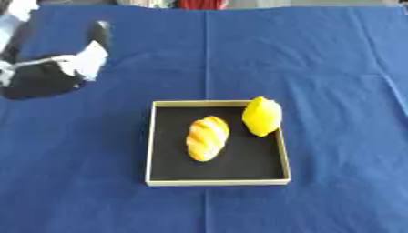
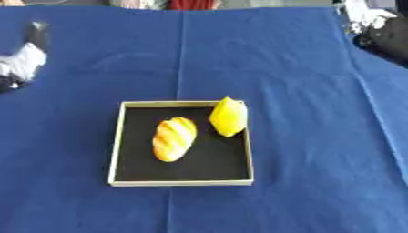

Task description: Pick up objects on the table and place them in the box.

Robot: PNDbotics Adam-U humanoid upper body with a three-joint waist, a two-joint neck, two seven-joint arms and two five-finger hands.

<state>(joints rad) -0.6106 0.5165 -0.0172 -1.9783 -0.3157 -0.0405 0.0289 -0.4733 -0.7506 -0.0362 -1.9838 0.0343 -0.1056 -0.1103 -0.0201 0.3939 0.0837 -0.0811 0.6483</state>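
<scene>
The bread roll point(image 1: 207, 138) lies inside the box point(image 1: 216, 182), and the lemon point(image 1: 261, 116) sits in the box's far right corner. The left hand point(image 1: 49, 68) hovers well apart, up left; whether its fingers are open, I cannot tell. The right hand point(image 2: 381, 25) shows at the upper right corner, equally unclear.

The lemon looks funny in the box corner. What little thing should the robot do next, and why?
Probably nudge the lemon inward. It seems to sit in the box's far right corner, and the bread lies inside too. The left hand is up at the far left, holding nothing, so it could reach over.
</scene>
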